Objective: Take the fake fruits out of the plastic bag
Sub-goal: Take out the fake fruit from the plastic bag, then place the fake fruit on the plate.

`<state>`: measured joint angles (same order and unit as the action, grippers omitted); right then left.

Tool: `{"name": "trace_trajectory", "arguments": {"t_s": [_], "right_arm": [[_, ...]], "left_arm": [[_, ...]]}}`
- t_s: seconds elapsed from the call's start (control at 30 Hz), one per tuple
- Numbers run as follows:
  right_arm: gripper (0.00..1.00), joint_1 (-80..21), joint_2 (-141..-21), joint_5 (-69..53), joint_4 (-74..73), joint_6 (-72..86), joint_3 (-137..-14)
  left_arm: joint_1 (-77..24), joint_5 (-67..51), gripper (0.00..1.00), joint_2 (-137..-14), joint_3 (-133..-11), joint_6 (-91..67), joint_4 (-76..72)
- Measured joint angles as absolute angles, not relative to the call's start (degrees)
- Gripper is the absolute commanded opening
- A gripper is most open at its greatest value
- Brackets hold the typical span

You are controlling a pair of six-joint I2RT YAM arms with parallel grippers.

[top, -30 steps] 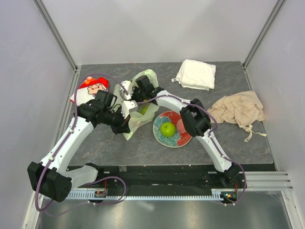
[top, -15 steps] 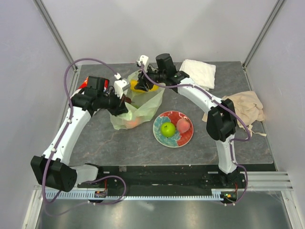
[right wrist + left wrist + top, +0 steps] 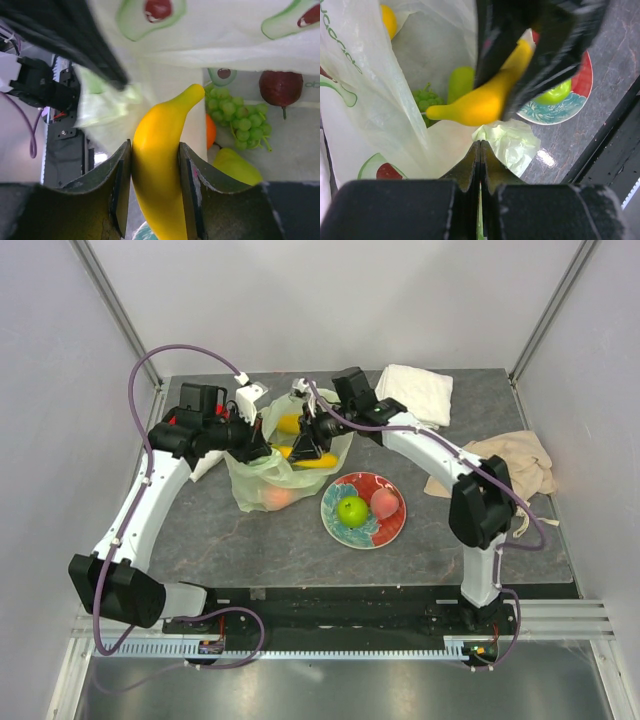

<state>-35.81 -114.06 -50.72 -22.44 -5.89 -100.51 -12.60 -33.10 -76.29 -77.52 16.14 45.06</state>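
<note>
Presently we list: banana point(image 3: 159, 200) clamped crosswise in right gripper point(image 3: 155, 147), lifted from plastic bag point(image 3: 262, 480), just far-left of flowered plate point(image 3: 370, 537); right arm nearer plate. Left gripper point(image 3: 480, 150) pinched shut on bag rim, farther left of plate. Grapes point(image 3: 235, 117), pear point(image 3: 237, 167) inside bag.

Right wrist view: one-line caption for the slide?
Right hand grips the yellow banana at the plastic bag's mouth; grapes, plum and pear lie inside.

This is a robot lab's test cell, not a home. Plain white panels point(image 3: 330, 300) between metal posts point(image 3: 118, 315) close off a grey table point(image 3: 250, 550) on the left, right and far sides. A left arm point(image 3: 140, 510) and a right arm point(image 3: 430, 452) are bolted by a slotted rail point(image 3: 330, 650) at the near edge, trailing purple cables point(image 3: 160, 355). The table carries fake fruits point(image 3: 352, 510), a plastic bag point(image 3: 255, 475) and a towel point(image 3: 412, 395).
</note>
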Motion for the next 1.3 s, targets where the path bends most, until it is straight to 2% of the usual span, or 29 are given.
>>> {"name": "trace_trajectory", "arguments": {"t_s": [0.37, 0.7, 0.97, 1.3], "right_arm": [[0.29, -40.8, -92.9, -46.7, -29.1, -11.7, -96.5], [0.27, -42.9, -76.4, -38.2, -44.2, -27.5, -73.1], [0.27, -44.8, -74.4, -31.9, -44.7, -36.4, -59.8], [0.30, -45.3, -76.3, -26.9, -34.7, -38.5, -51.7]], "left_arm": [[-12.6, -33.1, 0.02, -75.0, -76.3, 16.5, 44.9], [-12.5, -33.0, 0.02, -72.4, -75.9, 17.6, 45.1], [-11.8, -32.0, 0.02, -70.7, -73.9, 18.7, 45.7], [-10.8, -31.7, 0.02, -70.7, -73.0, 19.0, 46.2]]}}
